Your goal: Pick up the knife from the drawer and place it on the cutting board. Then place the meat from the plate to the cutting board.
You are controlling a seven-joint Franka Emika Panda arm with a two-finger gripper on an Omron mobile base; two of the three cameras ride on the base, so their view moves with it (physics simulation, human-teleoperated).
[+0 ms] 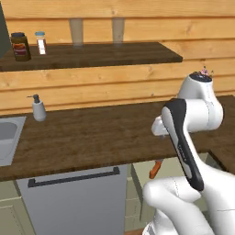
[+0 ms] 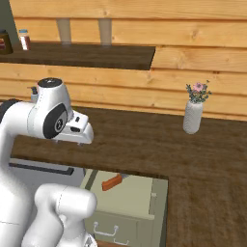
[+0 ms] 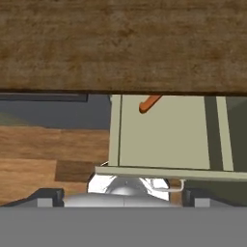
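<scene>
End effector (image 3: 123,195) wide open, empty, above drawer (image 3: 164,140) w/ knife (image 3: 150,103).

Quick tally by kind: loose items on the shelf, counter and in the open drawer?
Clear drinking glasses on the shelf: 2
Dark brown jar: 1
Small white bottle: 1
Grey soap dispenser: 1
White vase of pink flowers: 1
Orange-handled knife: 1
Total: 7

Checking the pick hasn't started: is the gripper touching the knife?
Apart. In the hand view the gripper sits low while the knife lies far up the drawer.
</scene>
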